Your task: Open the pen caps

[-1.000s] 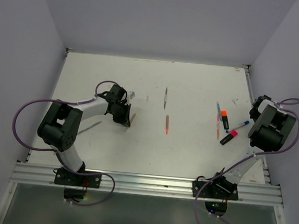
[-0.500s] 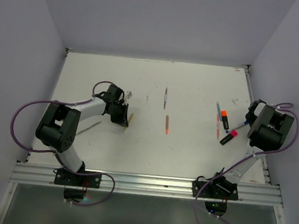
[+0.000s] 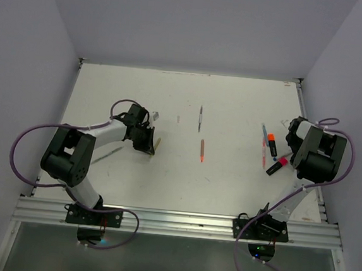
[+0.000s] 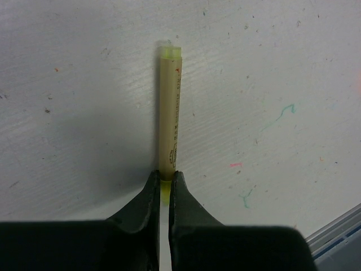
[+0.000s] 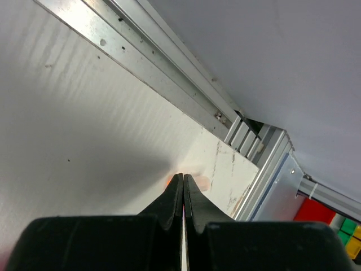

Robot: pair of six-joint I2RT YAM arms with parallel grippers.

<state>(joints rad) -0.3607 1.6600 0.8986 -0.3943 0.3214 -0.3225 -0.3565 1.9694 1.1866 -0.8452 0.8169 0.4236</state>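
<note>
**A:** What is the state of the left hand (image 4: pixel 164 183)?

**B:** The fingers are closed to a hairline gap and pinch the yellow-green end of a pale pen (image 4: pixel 170 113). The pen lies flat on the surface (image 3: pixel 234 102), left of centre, with its other end pointing away from the hand.

**A:** And the right hand (image 5: pixel 183 179)?

**B:** Its fingers are pressed together, close to the surface on the right side, with the rail (image 5: pixel 169 73) ahead of them. An orange smudge shows at the tips. I cannot tell whether anything is gripped.

**A:** Where are the caps?

**B:** The orange cap (image 3: pixel 271 138) and the pink cap (image 3: pixel 283 161) each sit on a black highlighter (image 3: pixel 273 150), just left of the right hand. A dark thin pen (image 3: pixel 200 118) and an orange thin pen (image 3: pixel 202 150) lie near the centre. Their caps are too small to make out.
</note>
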